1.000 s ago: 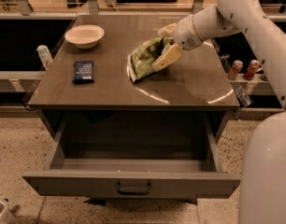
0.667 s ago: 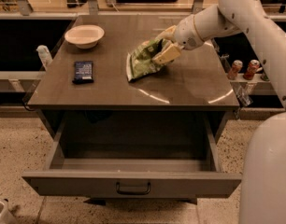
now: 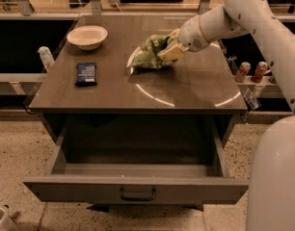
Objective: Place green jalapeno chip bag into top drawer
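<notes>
The bench (image 3: pixel 186 88) has its drawer (image 3: pixel 138 189) pulled open on the near side. At the bench's far middle, the pincer (image 3: pixel 167 46) clamps the right end of the bag (image 3: pixel 148 53). A bowl (image 3: pixel 87 36) sits far left, with a packet (image 3: pixel 86 73) nearer.

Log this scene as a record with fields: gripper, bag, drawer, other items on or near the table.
gripper: over the rear middle of the table, shut on the bag's right end
green jalapeno chip bag: crumpled, held by the gripper at tabletop level; not yet in the drawer
top drawer: pulled open below the table's front edge
bowl: rear left of the tabletop
dark-blue packet: flat, in front of the bowl
cans: two, on a ledge right of the table
</notes>
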Robot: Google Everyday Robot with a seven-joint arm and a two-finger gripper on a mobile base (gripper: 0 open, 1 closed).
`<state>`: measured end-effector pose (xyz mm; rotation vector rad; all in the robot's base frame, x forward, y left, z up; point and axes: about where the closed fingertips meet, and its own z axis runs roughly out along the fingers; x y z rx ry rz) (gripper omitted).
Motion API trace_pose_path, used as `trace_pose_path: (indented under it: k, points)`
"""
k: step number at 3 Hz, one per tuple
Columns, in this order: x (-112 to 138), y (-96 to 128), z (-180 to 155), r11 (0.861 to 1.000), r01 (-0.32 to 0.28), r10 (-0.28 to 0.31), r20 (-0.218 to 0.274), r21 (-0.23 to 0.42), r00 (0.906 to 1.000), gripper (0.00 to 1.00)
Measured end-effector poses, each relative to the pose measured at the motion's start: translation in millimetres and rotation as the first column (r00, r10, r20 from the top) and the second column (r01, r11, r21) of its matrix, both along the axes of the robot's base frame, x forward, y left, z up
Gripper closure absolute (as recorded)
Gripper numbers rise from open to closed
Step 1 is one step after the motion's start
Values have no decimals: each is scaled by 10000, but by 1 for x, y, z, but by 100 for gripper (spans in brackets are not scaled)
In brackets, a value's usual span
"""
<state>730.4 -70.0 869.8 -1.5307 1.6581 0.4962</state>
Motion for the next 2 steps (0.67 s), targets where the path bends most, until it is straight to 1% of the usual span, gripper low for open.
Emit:
trace_pose_path:
  k: [1,2]
  points:
    - [0,0,0,10000,1,-1,-3,0,10000,100]
    - [-28,-11,0,9999,104,-100,-548,67,9984,100]
